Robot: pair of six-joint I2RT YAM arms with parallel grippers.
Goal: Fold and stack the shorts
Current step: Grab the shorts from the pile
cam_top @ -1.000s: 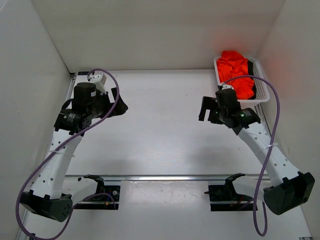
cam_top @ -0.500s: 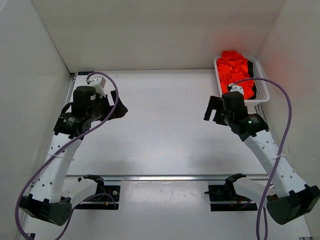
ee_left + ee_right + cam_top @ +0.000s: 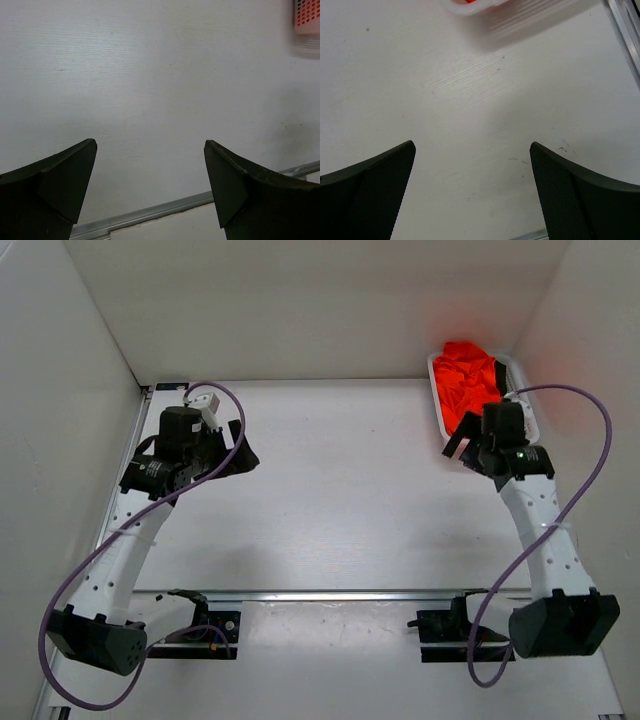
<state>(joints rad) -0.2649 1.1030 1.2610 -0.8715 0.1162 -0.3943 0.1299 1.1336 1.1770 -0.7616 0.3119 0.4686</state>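
1. The shorts (image 3: pixel 468 380) lie as a crumpled orange-red heap inside the basket (image 3: pixel 516 364), at the far right corner of the table (image 3: pixel 330 490). We cannot tell if it is one pair or several, and we find no waistband or cord in the heap
2. We judge that the task is not yet begun: nothing is out of the basket, nothing is folded, and no stack is on the table. What is left is everything: to take out a pair, lay it flat, fold it and put it on a pile
3. The fabric looks soft and limp, with many creases, and it rises a little above the basket rim. We expect it to sag when lifted, so it will need flattening
4. The right gripper (image 3: pixel 458 445) is just beside the near left side of the basket, over bare table and not over the shorts. Its jaws are spread wide, with nothing between them
5. The left gripper (image 3: pixel 238 455) hangs well apart, at the left side. Its jaws are spread too, and empty
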